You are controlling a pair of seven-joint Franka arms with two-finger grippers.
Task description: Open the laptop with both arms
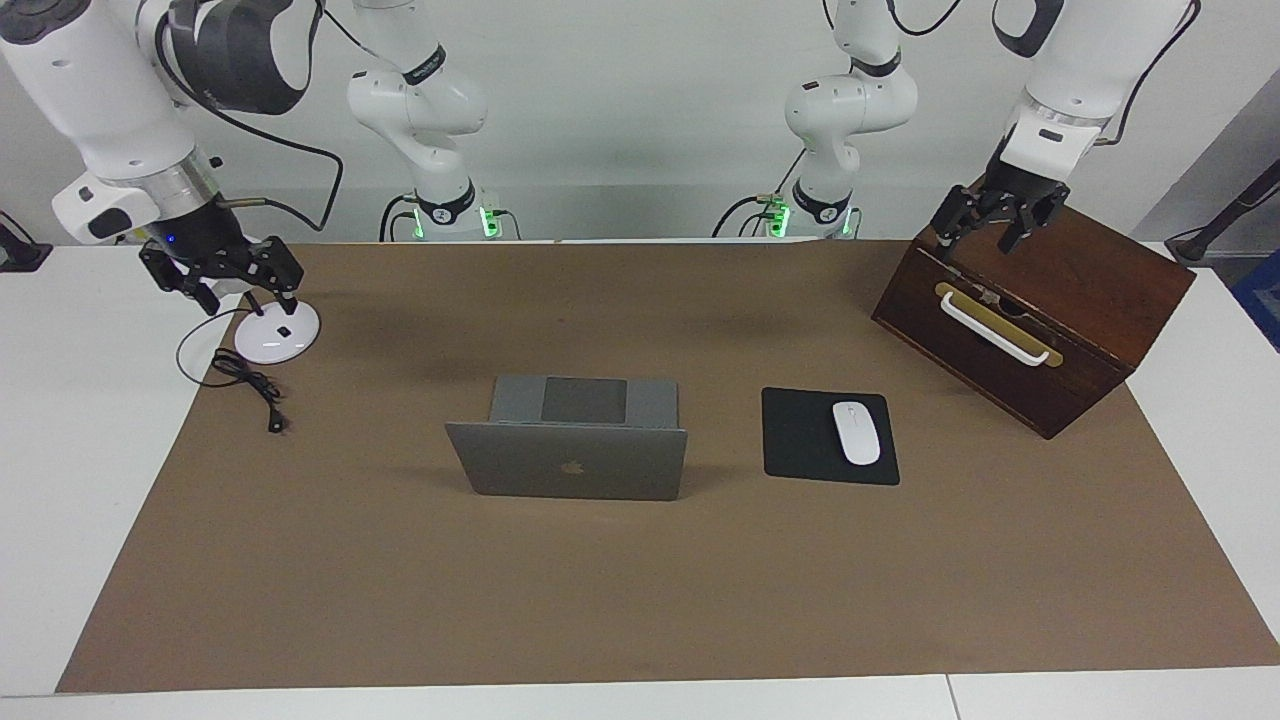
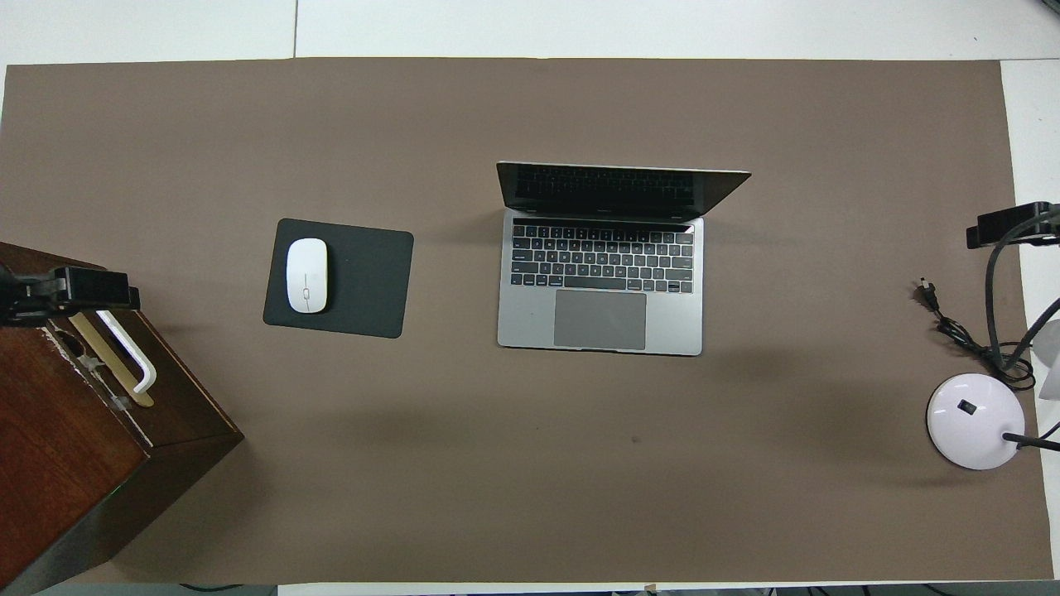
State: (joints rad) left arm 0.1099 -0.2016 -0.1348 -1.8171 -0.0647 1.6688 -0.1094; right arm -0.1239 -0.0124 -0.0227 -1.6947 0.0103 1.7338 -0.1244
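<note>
The silver-grey laptop (image 1: 570, 462) stands open in the middle of the brown mat. Its lid is upright, with the apple logo turned away from the robots. In the overhead view the laptop (image 2: 530, 319) shows its keyboard, trackpad and dark screen. My left gripper (image 1: 978, 240) is open and empty, up in the air over the wooden box, well away from the laptop; it also shows in the overhead view (image 2: 70, 288). My right gripper (image 1: 245, 298) is open and empty up in the air beyond the white lamp base, also well away from the laptop; it also shows in the overhead view (image 2: 1006, 225).
A black mouse pad (image 1: 800, 440) with a white mouse (image 1: 856, 432) lies beside the laptop toward the left arm's end. A dark wooden box (image 1: 1090, 300) with a white handle stands at that end. A white lamp base (image 1: 277, 332) and a black cable (image 1: 250, 385) are at the right arm's end.
</note>
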